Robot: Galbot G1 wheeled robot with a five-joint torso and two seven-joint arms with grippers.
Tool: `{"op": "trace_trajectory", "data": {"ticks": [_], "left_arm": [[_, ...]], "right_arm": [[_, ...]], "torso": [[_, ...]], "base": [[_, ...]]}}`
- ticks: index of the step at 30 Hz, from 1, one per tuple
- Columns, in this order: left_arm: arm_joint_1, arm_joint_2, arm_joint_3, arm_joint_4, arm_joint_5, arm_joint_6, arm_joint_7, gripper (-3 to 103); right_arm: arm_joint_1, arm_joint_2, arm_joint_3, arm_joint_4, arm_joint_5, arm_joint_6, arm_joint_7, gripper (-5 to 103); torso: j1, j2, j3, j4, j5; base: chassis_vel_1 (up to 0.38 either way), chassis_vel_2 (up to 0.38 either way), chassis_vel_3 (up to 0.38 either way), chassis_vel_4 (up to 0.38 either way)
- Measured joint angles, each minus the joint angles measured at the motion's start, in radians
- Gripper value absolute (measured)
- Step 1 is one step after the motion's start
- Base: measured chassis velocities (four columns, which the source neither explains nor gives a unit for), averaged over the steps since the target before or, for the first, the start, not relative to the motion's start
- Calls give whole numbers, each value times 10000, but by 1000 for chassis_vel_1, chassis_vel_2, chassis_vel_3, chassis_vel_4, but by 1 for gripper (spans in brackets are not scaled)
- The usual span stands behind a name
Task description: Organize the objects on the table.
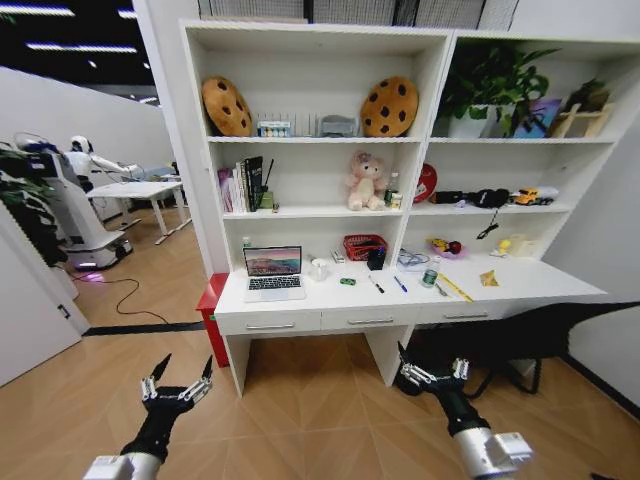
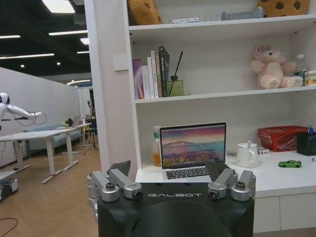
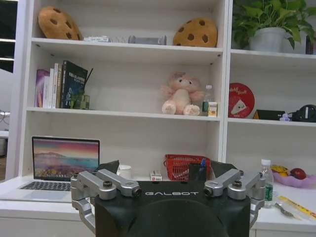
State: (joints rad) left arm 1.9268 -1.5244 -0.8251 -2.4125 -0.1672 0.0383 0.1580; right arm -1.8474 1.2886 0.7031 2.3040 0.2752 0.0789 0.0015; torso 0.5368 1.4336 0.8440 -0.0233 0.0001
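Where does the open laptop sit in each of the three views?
Head view: laptop at the left end of the desk top, centre-left of frame.
Left wrist view: laptop mid-frame, just above the gripper.
Right wrist view: laptop at lower left.
Shared landmark: pink plush bear on the shelf above.
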Motion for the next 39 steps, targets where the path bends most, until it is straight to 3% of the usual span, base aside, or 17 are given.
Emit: {"op": "trace_trajectory", "data": {"ticks": [4, 8, 14, 39], "left_arm": [[-30, -183, 120, -6, 78, 10, 47, 84], [71, -242, 221, -21, 279, -74, 134, 93], [92, -299, 205, -17, 454, -248, 90, 100], [311, -565, 219, -193, 768, -412, 275, 100]], "right_arm": [[-9, 9, 0, 19, 83, -311, 89, 100], [-36, 14, 1, 43, 281, -353, 110, 100], [-71, 56, 1, 51, 413, -378, 222, 100], [22, 127, -152, 13, 556, -359, 204, 100]], "torso": [[-1, 0, 0, 0, -1], [0, 0, 0, 0, 0], [0, 0, 0, 0, -1], [0, 0, 0, 0, -1]], "base": [[0, 0, 0, 0], [0, 0, 0, 0], [0, 0, 0, 0], [0, 0, 0, 0]]}}
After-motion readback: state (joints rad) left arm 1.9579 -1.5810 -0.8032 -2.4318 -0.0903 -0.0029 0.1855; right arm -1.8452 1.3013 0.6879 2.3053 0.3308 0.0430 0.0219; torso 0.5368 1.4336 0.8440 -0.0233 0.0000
